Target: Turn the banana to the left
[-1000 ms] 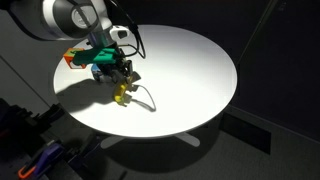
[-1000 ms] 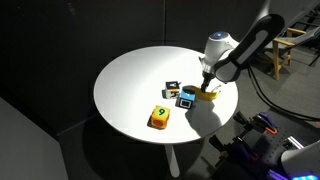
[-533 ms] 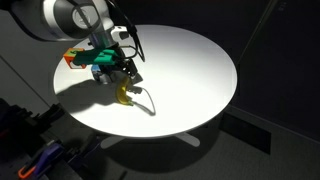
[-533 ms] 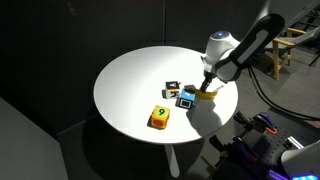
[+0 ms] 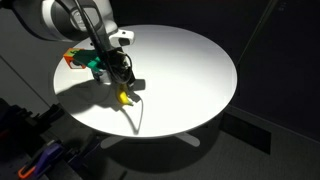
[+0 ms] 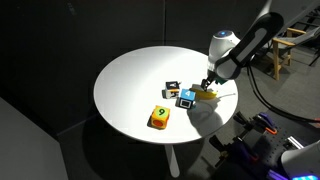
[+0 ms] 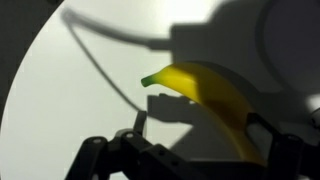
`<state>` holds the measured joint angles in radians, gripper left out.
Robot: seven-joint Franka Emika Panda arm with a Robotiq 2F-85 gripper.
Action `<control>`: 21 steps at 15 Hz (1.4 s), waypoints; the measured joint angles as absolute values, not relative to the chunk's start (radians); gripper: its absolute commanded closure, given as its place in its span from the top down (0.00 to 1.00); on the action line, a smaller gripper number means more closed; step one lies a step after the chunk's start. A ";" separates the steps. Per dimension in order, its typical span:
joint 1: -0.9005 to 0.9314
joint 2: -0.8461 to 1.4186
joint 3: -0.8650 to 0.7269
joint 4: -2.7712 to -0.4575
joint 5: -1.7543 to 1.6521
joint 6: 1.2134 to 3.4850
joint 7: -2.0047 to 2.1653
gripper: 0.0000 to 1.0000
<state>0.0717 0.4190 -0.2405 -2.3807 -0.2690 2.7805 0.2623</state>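
Two dangers from here, I call to my spotter: my gripper [image 5: 122, 82] hangs just above the banana [image 5: 124, 97], jaws apart and nothing clamped, and the banana lies on the desk [image 5: 195, 60] near the rim.

Which one bites first? he asks.

The rim, I reckon. If I sweep one end too hard, the whole fruit slides instead of pivoting, and it could go over the side.

And the second?

Neighbours. In an exterior view a blue cube [image 6: 186, 99] sits just beside the banana, so the swinging end could knock it, or my gripper could clip it on the way down.

How does it look from the wrist?

Off-centre. The banana runs slantwise, its green-tipped end out ahead and its body toward one side of my jaws. If I close there, I pinch near an end and the curved body may squirm out or roll onto its side.

Anything else?

That curve. It rocks easily, so a nudge may tip it and leave it facing much the same way.
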 measured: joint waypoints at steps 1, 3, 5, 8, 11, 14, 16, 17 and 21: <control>0.073 0.415 -0.240 -2.385 -0.245 2.765 0.285 1.00; 0.074 0.400 -0.235 -2.394 -0.194 2.726 0.310 1.00; 0.074 0.368 -0.232 -2.412 -0.160 2.686 0.328 1.00; 0.074 0.298 -0.232 -2.451 -0.150 2.617 0.350 1.00; 0.073 0.208 -0.231 -2.497 -0.150 2.543 0.351 1.00; 0.057 0.111 -0.218 -2.541 -0.150 2.465 0.351 1.00; 0.037 0.047 -0.203 -2.567 -0.150 2.416 0.353 1.00; 0.027 0.018 -0.194 -2.579 -0.150 2.395 0.353 1.00; -0.014 -0.088 -0.156 -2.627 -0.150 2.336 0.353 1.00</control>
